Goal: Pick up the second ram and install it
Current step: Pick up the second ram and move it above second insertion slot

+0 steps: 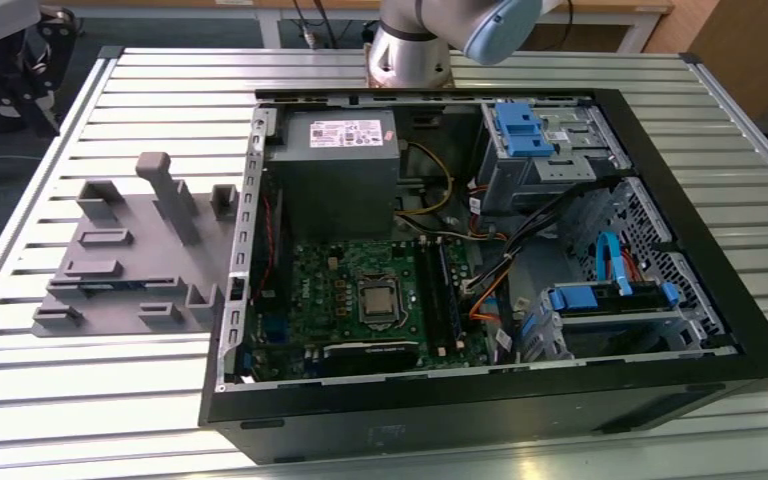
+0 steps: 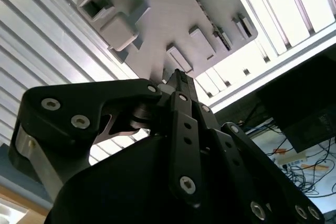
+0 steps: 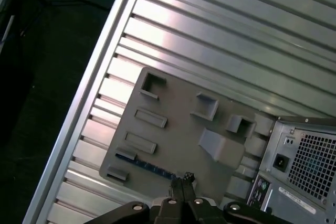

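Ram (image 3: 149, 166), a thin blue strip, lies in the grey holder (image 3: 178, 129).

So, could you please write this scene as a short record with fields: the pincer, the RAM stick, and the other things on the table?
pincer: shut, holding nothing, above the grey holder tray in the first wrist view
second ram: blue stick lying in the grey holder tray, not gripped
computer case: open, on the slatted metal table, at the exterior view's right of the tray
motherboard: green, inside the case
power supply: grey box, inside the case
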{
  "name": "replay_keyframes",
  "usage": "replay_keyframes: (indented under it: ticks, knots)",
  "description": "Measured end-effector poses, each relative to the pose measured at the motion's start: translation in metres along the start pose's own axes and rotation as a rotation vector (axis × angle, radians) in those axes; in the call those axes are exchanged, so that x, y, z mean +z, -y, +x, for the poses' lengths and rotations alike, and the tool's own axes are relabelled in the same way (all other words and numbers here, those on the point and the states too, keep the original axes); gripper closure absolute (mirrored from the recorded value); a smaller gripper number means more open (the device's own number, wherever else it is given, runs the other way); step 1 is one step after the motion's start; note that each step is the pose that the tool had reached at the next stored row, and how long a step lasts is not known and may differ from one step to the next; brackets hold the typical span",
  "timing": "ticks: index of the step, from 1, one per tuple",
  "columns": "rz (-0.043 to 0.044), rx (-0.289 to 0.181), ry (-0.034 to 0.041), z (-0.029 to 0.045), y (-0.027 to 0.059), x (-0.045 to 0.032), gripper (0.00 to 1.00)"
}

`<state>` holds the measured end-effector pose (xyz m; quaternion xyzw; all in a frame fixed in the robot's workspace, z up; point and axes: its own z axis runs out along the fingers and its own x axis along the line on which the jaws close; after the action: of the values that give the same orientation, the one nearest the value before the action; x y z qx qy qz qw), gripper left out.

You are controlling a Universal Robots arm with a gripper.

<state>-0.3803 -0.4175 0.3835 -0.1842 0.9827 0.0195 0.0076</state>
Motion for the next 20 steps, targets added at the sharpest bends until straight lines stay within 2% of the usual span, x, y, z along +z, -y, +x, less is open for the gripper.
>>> replay_keyframes:
  ticks: [9, 20]
  knots:
    - [-0.0015, -0.101, -0.0042, 0.0000, 0.0000, 0.0010, 0.89]
    - [0.0064, -0.200, -0.0140, 0.0000, 0.0001, 0.0017, 0.89]
